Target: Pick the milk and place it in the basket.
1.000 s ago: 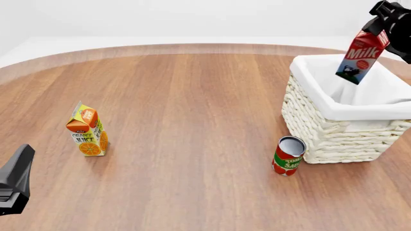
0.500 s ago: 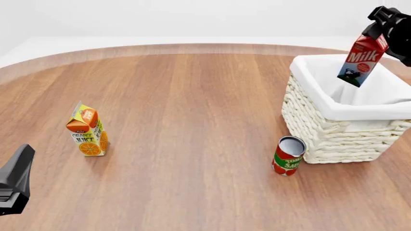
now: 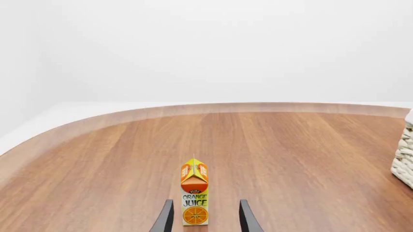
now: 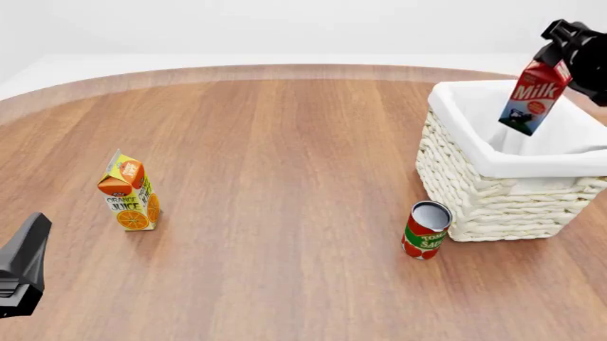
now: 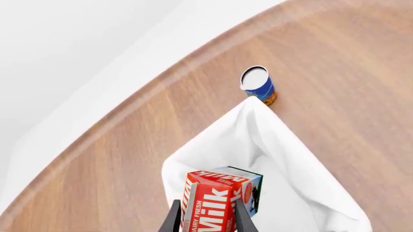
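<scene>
At the lower left of the front view, your left gripper (image 4: pixel 21 273) waits low over the wooden table (image 4: pixel 284 156). In its own wrist view the two fingers stand apart with nothing between them, and the orange juice carton (image 4: pixel 128 192) stands upright a bit ahead of them. Leave that one alone.

Lower middle right, the red tomato can (image 4: pixel 426 229) stands just beside the front corner of the basket (image 4: pixel 484 192). I cannot tell if they touch.

At the upper right, your right gripper (image 4: pixel 561 44) pinches the red top of the milk (image 4: pixel 533 89). The carton hangs tilted in the air, above the white cloth inside the basket.

Here is what could go wrong. The milk is up high and leaning. If you let go now, I think it could bounce, tip over, or hit the rim and fall out. It also hangs near the far side wall, so a small push that way could drop it outside. Bring it lower first, then let go.
</scene>
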